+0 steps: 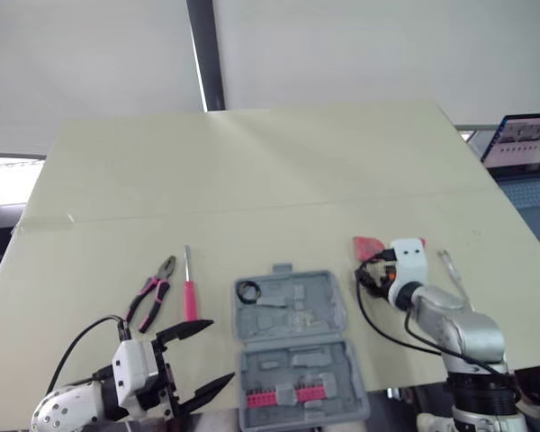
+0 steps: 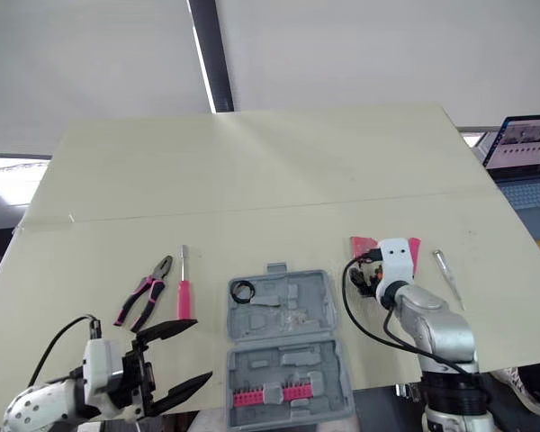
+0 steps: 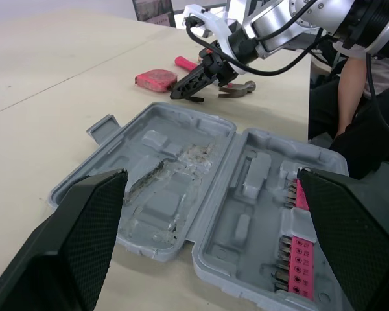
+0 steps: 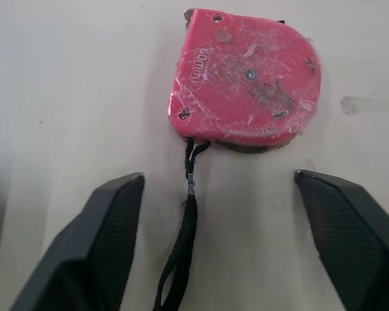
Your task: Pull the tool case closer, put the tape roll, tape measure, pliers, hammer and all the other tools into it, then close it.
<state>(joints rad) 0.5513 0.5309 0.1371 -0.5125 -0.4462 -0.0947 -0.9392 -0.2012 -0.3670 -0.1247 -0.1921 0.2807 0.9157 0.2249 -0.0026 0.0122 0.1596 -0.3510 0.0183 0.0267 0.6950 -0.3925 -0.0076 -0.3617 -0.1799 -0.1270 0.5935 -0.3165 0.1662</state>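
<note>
"Grey plastic tool case [image 1: 308, 290], lying flat open near the front edge of the table [image 1: 252, 180], between the two arms. Why there?" asks one.

"Probably so both arms can reach it," says the other. "The tape roll [image 1: 248, 291] already sits in the left corner of the far half, and a row of pink bits [image 1: 292, 393] fills part of the near half. The pliers [image 1: 155, 295] and a pink-handled screwdriver [image 1: 190, 297] lie just left of the case, not touching it."

"And the claws?"

"The left gripper [image 1: 221, 350] hangs spread wide and empty by the case's near left corner. The right gripper [image 4: 218, 176] is also wide open with nothing in it. The red tape measure [image 4: 246, 84] lies on the table to the right of the case, just ahead of that gripper's fingers [image 4: 110, 220], and its black strap [image 4: 181, 246] trails back between them. It looks like a line-up for a grasp."

"Anything hard to read?"

"The hammer [image 3: 236, 88] lies beyond the right gripper, which partly hides it. A thin pale tool [image 1: 452, 273] further right is too small to name. A person [image 3: 353, 71] in dark clothes beside the table is only partly in frame."
</note>
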